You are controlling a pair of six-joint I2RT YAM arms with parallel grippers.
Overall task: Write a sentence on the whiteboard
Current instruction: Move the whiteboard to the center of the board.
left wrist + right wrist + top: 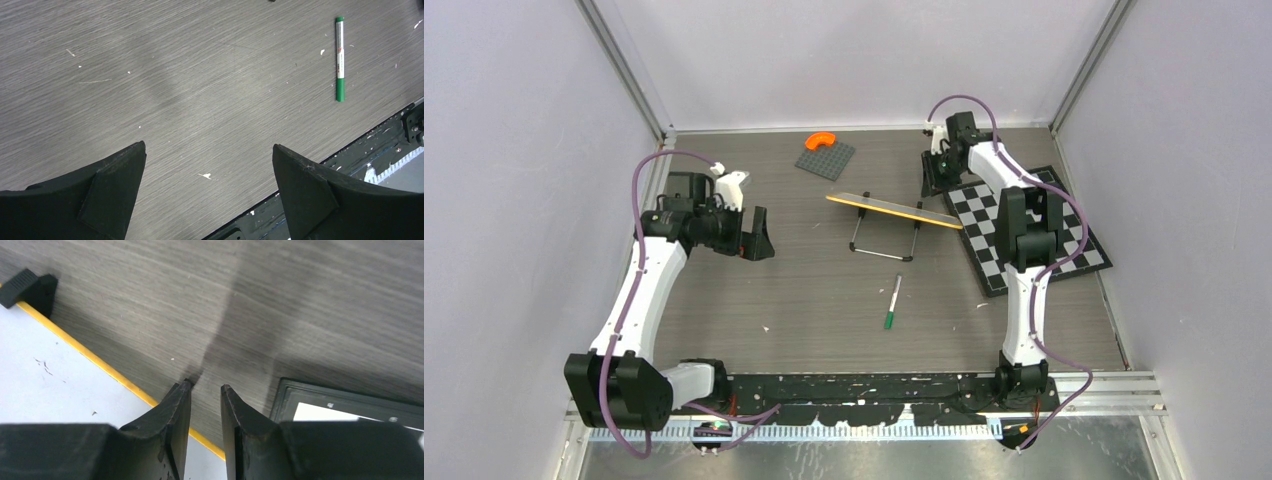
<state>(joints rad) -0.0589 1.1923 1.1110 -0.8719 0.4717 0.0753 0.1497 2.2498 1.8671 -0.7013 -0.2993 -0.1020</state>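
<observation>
Two empty pincers: left pincer [209,146] spread wide at 9 o'clock of whiteboard [894,209], right pincer [206,386] narrowly parted at 2 o'clock. Marker [891,302] on counter [824,290] at 6 o'clock; grasp mid-barrel, squarely across.

This is looking like a robotics lab cell; plain lilac walls [504,150] and aluminium posts [624,60] are boxing in a grey bench [824,300]; a left arm [639,290] and a right arm [1024,300], trailing purple cables, are sitting bolted to a black rail [874,385]; a checkerboard [984,250] is lying at the right.
</observation>
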